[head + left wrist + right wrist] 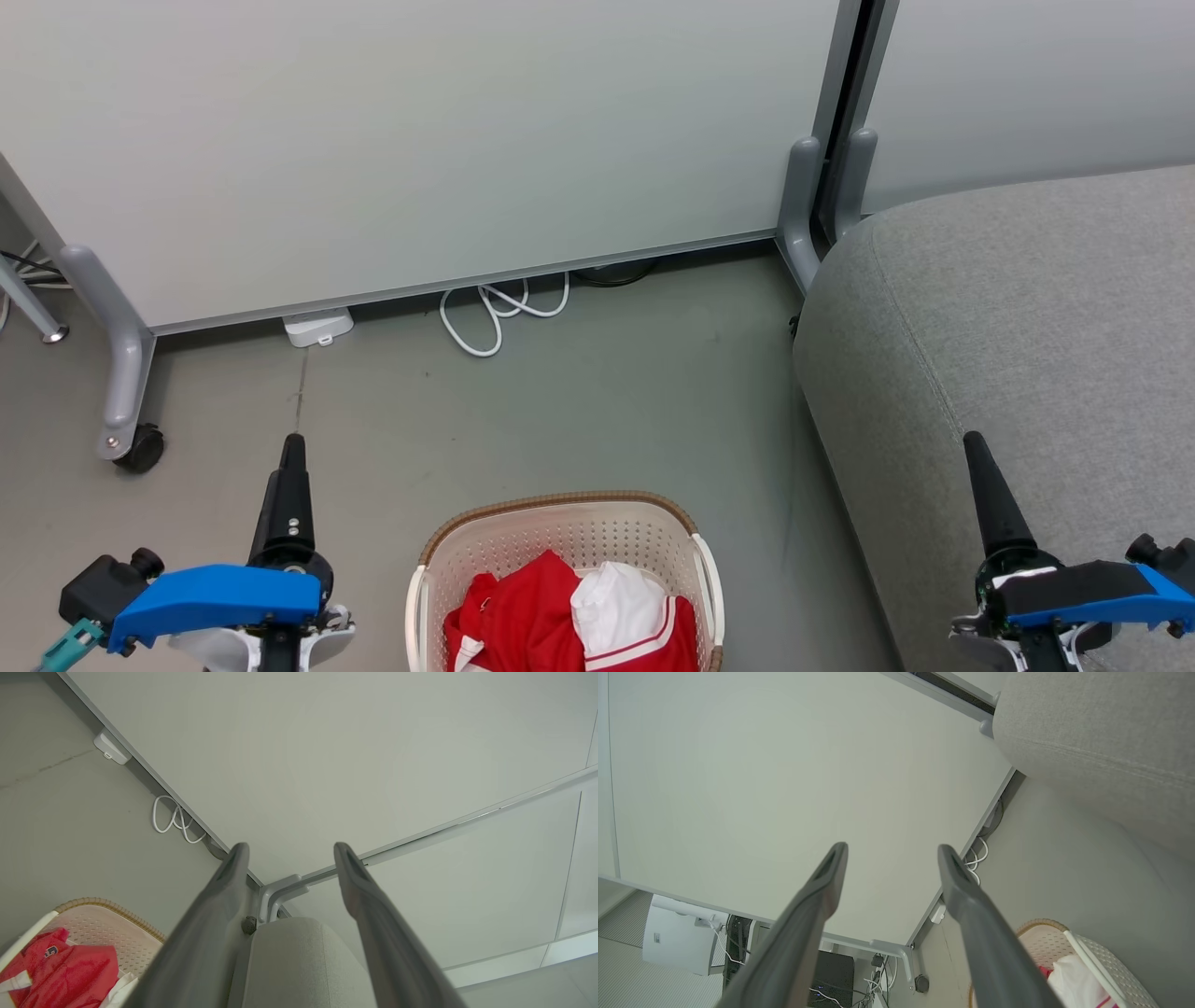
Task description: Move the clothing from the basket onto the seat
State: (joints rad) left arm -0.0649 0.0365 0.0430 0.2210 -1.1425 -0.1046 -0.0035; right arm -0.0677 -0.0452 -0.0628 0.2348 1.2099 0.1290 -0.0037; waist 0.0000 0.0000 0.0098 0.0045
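Your left gripper (pixel 292 446) sits at 7 o'clock in the head view, above the grey floor (pixel 579 411). It is edge-on there, but its wrist view shows you the two fingers (pixel 219 891) spread wide, holding and touching nothing.

At 6 o'clock the basket (pixel 560 501) stands on the floor between your two arms. The clothing (pixel 523 616) is heaped inside it: plain red fabric at the left, and a white-lined piece with red-and-white striped trim at the right. Beyond it, toward 12 o'clock, a white cable (pixel 495 322) loops at the foot of the pale partition (pixel 420 140).

The seat (pixel 1027 308) takes up 3 o'clock, near the basket's right side. Your right gripper (pixel 974 446) shows at 4 o'clock against the seat's fabric. Its wrist view shows its fingers (pixel 824 882) parted just as wide and empty, with the seat at 1 o'clock, apart from the tips.

The bottom edge of the head view cuts off the basket's near half and the lower part of the clothing. In the left wrist view a small mark on the red fabric is too small to read.
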